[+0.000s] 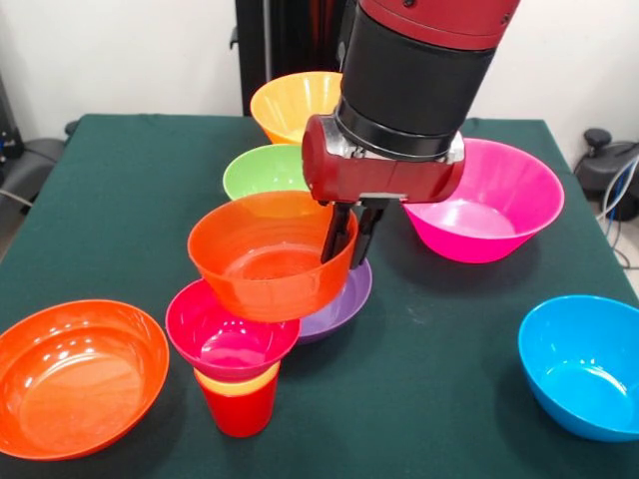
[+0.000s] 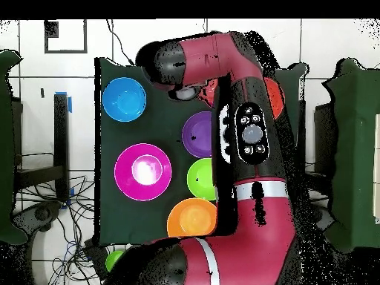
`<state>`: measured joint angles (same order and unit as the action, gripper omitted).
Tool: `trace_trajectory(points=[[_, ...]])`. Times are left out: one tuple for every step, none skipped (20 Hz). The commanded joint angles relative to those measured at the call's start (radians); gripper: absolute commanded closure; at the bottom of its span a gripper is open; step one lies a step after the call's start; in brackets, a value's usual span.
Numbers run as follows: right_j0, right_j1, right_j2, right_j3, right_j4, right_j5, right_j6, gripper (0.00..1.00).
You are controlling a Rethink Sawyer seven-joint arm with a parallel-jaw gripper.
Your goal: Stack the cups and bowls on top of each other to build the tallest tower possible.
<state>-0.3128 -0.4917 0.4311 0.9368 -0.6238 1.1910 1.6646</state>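
A red cup (image 1: 240, 414) stands at the table's near edge with a yellow cup (image 1: 238, 381) nested in it and a crimson-pink bowl (image 1: 228, 334) on top, forming the tower. My gripper (image 1: 349, 235) is shut on the far right rim of an orange bowl (image 1: 262, 254). The bowl hangs tilted just above and behind the crimson-pink bowl, and I cannot tell whether they touch. A purple bowl (image 1: 344, 299) lies on the table behind the tower, partly hidden. In the overhead view my arm (image 2: 245, 141) hides the tower and the gripper.
A green bowl (image 1: 262, 172) (image 2: 200, 178) and a light orange bowl (image 1: 292, 100) (image 2: 191, 217) stand behind. A magenta-pink bowl (image 1: 489, 200) (image 2: 142, 171) is at the right, a blue bowl (image 1: 584, 364) (image 2: 124, 99) near right, and an orange-red bowl (image 1: 75, 374) near left.
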Motion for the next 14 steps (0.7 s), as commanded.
trace_trajectory(points=[[0.011, 0.027, -0.023, -0.049, -0.093, 0.104, -0.256, 1.0], [0.01, 0.027, -0.022, -0.049, -0.097, 0.102, -0.26, 1.0], [0.004, 0.014, -0.027, -0.021, -0.098, 0.086, -0.266, 1.0], [0.002, 0.011, -0.028, -0.014, -0.102, 0.078, -0.269, 1.0], [0.001, 0.01, -0.028, -0.01, -0.103, 0.072, -0.269, 1.0], [0.002, 0.012, -0.025, -0.014, -0.102, 0.075, -0.27, 1.0], [0.003, 0.011, -0.026, -0.012, -0.105, 0.071, -0.273, 1.0], [0.003, 0.012, -0.025, -0.011, -0.109, 0.066, -0.279, 1.0], [0.003, 0.013, -0.025, -0.011, -0.112, 0.06, -0.282, 1.0], [0.003, 0.015, -0.025, -0.011, -0.115, 0.053, -0.284, 1.0], [0.002, 0.016, -0.024, -0.007, -0.115, 0.048, -0.284, 1.0], [0.001, 0.016, -0.024, -0.004, -0.117, 0.042, -0.284, 1.0], [0.0, 0.017, -0.026, 0.0, -0.12, 0.031, -0.28, 1.0], [0.0, 0.018, -0.028, 0.007, -0.121, 0.022, -0.275, 1.0]])
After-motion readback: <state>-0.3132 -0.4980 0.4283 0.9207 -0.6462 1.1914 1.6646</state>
